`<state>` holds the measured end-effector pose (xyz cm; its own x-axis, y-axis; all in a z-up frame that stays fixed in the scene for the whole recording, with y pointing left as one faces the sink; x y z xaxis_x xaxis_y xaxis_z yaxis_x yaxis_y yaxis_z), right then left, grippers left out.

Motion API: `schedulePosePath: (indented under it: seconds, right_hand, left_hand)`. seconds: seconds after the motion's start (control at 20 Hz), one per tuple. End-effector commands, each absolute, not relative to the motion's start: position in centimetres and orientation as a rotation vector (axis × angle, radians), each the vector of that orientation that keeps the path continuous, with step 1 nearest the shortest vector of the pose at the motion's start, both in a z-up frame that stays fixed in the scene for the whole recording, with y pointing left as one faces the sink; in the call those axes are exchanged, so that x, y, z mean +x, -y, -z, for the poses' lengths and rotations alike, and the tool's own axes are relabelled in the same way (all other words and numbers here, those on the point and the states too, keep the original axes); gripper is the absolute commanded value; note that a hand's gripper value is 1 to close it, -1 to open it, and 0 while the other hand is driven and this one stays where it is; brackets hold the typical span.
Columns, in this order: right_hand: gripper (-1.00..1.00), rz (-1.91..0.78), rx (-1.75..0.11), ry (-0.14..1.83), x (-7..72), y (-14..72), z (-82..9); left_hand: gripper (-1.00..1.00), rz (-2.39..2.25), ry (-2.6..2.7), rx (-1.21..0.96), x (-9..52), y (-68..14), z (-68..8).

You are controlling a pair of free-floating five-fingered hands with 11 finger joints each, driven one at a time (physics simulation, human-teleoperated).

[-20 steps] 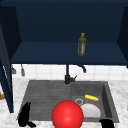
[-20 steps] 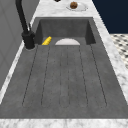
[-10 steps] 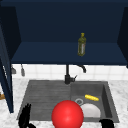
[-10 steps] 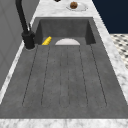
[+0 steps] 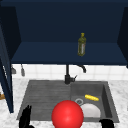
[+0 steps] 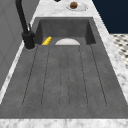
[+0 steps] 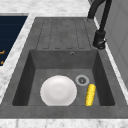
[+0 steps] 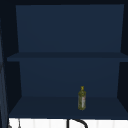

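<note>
Dark grey sink basin [image 7: 32, 72]: matt, grainy, stone-like. Speckled white-grey counter [image 6: 117, 72]: marble look, smooth. Round white plate [image 7: 58, 91]: smooth, ceramic look. Olive-green bottle [image 8: 82, 99]: glossy, glass-like. Black tap [image 6: 26, 32]: smooth, satin. Yellow corn cob [image 7: 90, 94]: bumpy. Red ball [image 5: 67, 115]: smooth, slight sheen.

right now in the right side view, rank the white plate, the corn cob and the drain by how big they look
1. white plate, plainly the largest.
2. corn cob, long and narrow.
3. drain, smallest.
All three lie on the sink floor close together, so nearness barely skews this.
</note>
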<state>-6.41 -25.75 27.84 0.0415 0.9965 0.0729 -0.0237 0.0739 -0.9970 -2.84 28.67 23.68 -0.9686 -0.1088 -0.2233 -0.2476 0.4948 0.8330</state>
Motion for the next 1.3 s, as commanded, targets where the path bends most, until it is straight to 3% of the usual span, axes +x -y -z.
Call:
schedulePosePath:
  seconds: [0.0, 0.9, 1.25]
  right_hand:
    - [0.00, -1.137, -1.156, 1.195, -6.4, 25.7, -27.8]
    - [0.00, -1.137, -1.156, 1.195, -6.4, 25.7, -27.8]
    - [0.00, -1.137, -1.156, 1.195, -6.4, 25.7, -27.8]
  left_hand:
    - [-1.00, -1.640, -2.496, -0.281, -3.4, -28.5, -23.5]
    - [-1.00, -1.524, -2.577, -0.305, -4.1, -27.6, -23.4]
    - [-1.00, -1.546, -2.567, -0.307, -0.8, -27.4, -23.9]
